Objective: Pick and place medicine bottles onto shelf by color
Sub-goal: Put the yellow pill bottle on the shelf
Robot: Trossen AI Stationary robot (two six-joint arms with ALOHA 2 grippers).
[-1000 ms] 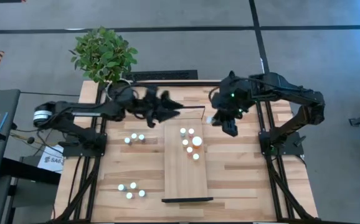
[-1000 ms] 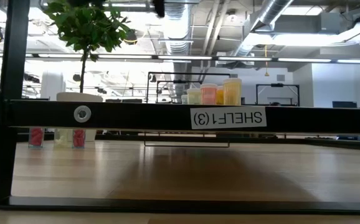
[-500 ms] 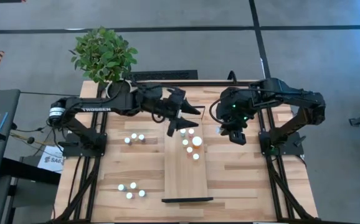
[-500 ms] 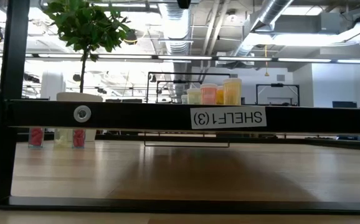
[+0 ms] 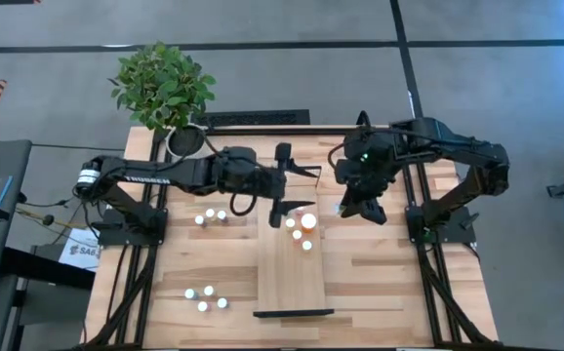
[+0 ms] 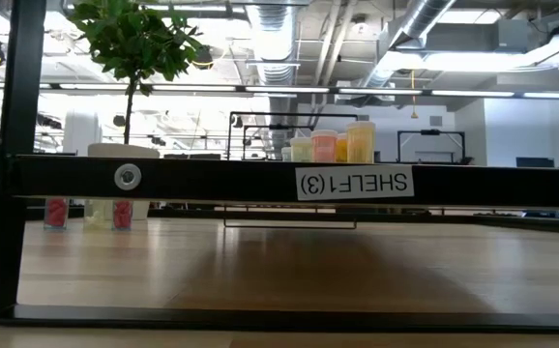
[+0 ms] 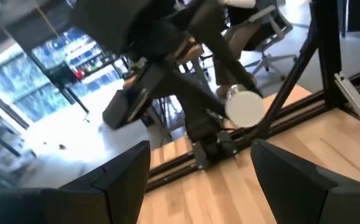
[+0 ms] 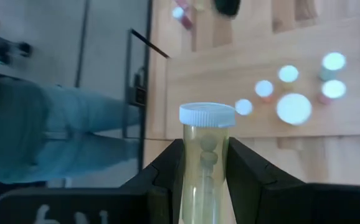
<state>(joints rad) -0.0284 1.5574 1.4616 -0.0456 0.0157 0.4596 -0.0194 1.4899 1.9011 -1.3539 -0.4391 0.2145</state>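
My right gripper (image 8: 205,171) pinches a light, rigid, slippery yellowish bottle (image 8: 206,158) by its body below the white cap (best hold), while my left gripper (image 5: 284,185) gapes wide, empty.

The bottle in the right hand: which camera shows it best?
The right wrist view: the bottle, white-capped and yellowish, sits close up between the right hand's fingers. The high view barely shows it; the left wrist view shows mainly its cap, the low view none of it.
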